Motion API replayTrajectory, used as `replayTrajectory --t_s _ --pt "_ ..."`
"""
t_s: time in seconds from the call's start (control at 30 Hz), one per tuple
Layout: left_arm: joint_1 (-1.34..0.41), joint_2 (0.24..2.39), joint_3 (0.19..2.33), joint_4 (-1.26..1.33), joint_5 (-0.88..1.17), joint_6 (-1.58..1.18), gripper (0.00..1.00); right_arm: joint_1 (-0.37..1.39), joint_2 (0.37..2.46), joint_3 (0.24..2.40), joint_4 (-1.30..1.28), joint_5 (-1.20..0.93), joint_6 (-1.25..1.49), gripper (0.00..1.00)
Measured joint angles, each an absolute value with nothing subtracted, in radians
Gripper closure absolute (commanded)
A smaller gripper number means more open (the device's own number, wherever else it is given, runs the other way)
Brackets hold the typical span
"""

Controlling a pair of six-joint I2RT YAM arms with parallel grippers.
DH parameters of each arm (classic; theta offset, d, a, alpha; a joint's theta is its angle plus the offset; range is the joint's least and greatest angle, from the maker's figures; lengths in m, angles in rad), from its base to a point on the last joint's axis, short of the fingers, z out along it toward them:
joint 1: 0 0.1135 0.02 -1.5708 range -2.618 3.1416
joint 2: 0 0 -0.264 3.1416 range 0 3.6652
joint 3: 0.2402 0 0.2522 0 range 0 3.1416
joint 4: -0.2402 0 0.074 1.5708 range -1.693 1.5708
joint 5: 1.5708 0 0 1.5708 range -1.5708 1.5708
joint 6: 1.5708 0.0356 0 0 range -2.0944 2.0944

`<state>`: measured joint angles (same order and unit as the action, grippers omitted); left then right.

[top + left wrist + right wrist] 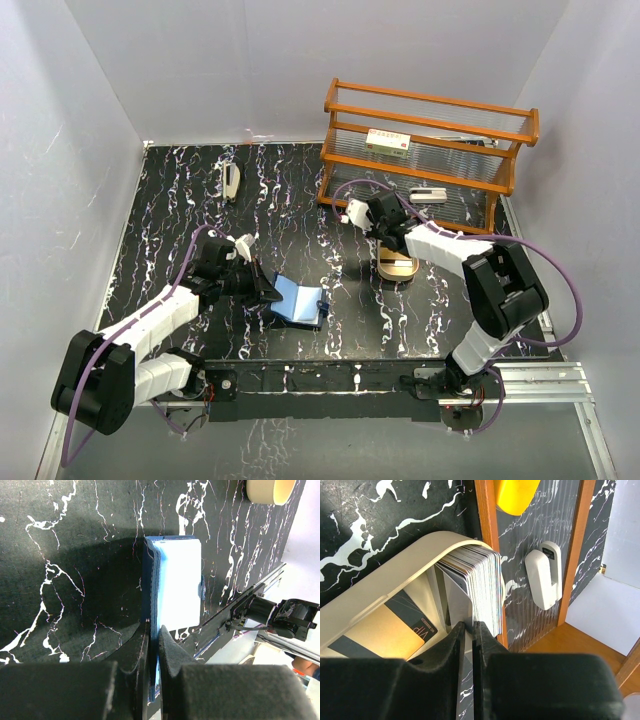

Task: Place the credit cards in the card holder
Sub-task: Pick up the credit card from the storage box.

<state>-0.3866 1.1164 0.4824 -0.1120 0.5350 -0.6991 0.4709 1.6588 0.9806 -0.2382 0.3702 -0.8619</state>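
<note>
Black marble-patterned tabletop (pixel 170 200) carries a wooden rack (pixel 450 172) with ribbed clear shelves at the far right. Just in front of the rack sits a gold oval tray (pixel 395 575). The right gripper (pixel 468 627) reaches down into it, its jaws drawn narrow on one grey card (pixel 457 597). That card stands at the edge of the upright stack of credit cards (pixel 482 580), which leans against the tray's rim. A gold-and-dark card (pixel 385 630) lies flat on the tray floor. Near the table's middle, the navy card holder (pixel 175 580) lies open, pale blue inside up. The left gripper (pixel 154 635) is clamped on its left edge.
</note>
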Motion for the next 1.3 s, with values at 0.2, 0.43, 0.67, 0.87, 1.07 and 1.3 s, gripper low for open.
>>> replayTrajectory --t_s 0.2,0.43,0.67,0.87,1.07,1.3 --pt "-0.387 1.117 0.482 -0.107 0.535 -0.7 1.0 0.471 1.64 1.003 -0.284 0.368 -0.855 1.0" --pt "-0.387 1.121 0.482 -0.105 0.535 -0.7 1.0 0.471 1.634 1.047 -0.36 0.364 -0.832 1.0" --pt "-0.387 1.123 0.482 -0.083 0.544 -0.721 1.0 0.47 1.594 1.136 -0.497 0.306 -0.749 1.0" --pt "-0.387 1.124 0.471 -0.03 0.559 -0.757 1.0 0.485 1.514 1.19 -0.55 0.264 -0.612 1.0" --pt "-0.387 1.124 0.439 0.044 0.558 -0.799 1.0 0.552 1.431 1.219 -0.582 0.257 -0.412 1.0" --pt "-0.387 1.125 0.385 0.131 0.557 -0.859 1.0 0.663 1.363 1.255 -0.609 0.221 -0.127 1.0"
